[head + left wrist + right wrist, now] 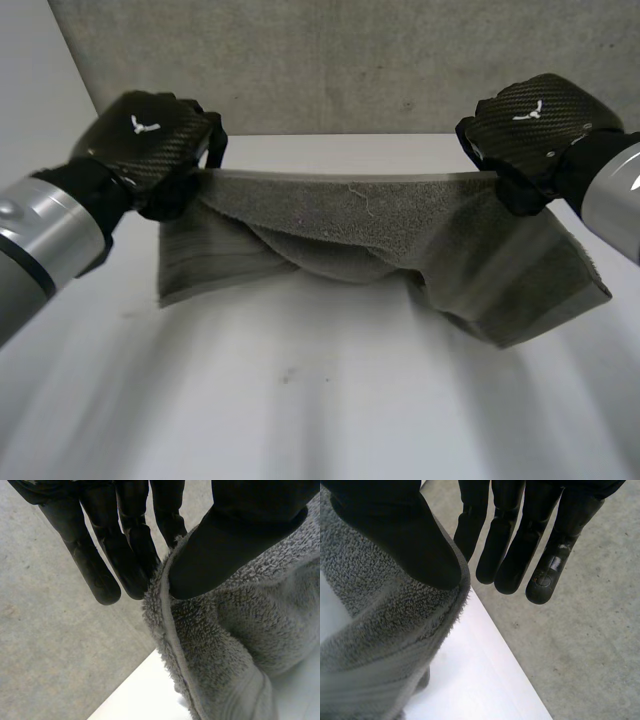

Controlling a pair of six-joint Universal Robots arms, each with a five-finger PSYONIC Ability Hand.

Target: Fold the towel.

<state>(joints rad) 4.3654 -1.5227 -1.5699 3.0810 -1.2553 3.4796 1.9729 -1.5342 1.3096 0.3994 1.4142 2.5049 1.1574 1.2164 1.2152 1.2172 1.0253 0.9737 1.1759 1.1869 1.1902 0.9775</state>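
Note:
A grey towel (360,240) hangs stretched between my two hands above the white table (300,400), its lower part hanging clear of the tabletop. My left hand (150,145) holds the towel's far left corner. In the left wrist view the thumb (225,550) presses the towel's hemmed edge (200,645) against the straight fingers (127,555). My right hand (535,125) holds the far right corner. There the thumb (410,540) pinches the towel (375,630) against the fingers (520,555).
The table's far edge (340,137) runs just behind the towel, with grey concrete floor (330,60) beyond it. The near part of the table is bare white surface.

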